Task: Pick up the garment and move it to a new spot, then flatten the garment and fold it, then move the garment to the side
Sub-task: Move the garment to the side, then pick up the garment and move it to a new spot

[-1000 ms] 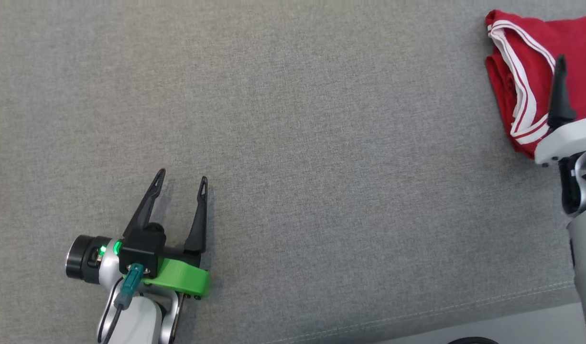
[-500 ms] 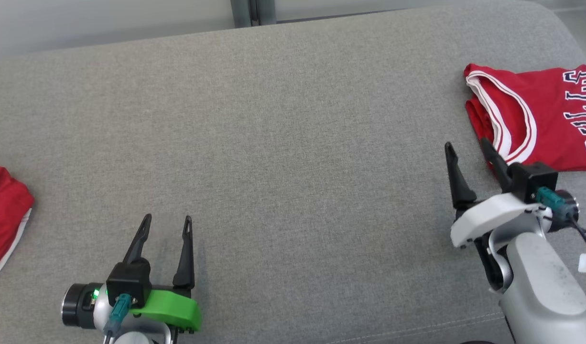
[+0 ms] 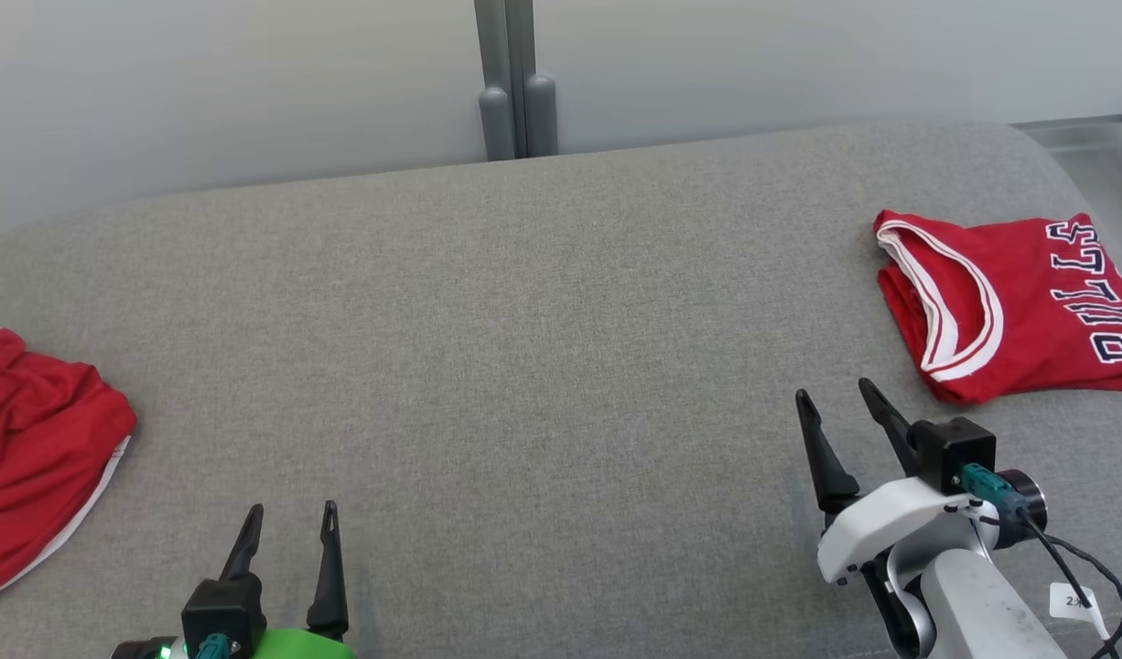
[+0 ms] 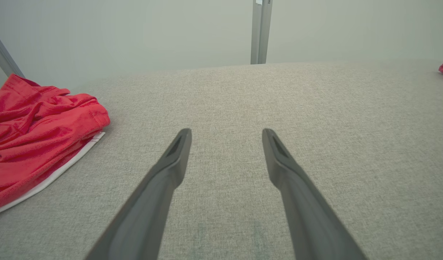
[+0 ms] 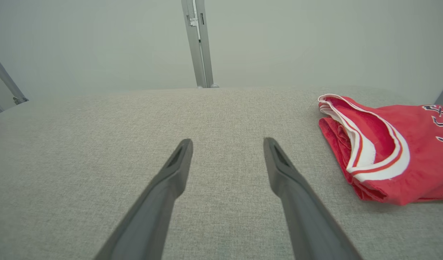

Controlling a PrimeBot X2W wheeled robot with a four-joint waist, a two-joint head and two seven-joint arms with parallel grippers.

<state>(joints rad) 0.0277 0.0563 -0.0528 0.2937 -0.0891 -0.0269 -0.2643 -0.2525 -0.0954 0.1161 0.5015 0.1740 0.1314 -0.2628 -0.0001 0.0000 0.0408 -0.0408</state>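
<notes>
A folded red garment with white trim and dark lettering lies at the right end of the grey cushion; the right wrist view has this folded garment to the right of the fingers. My right gripper stands open and empty, just short of its near left corner, apart from it. A crumpled red garment lies at the cushion's left end, and is the red heap at left in the left wrist view. My left gripper is open and empty over bare cushion, right of the heap.
A pale wall with a grey upright post runs behind the cushion's far edge. The cushion rounds off at its far right corner. A wide stretch of bare grey fabric lies between the two garments.
The head camera has tilted up, so the wall and the left heap have come into view. My right gripper has drawn back off the folded garment. Both grippers stay open.
</notes>
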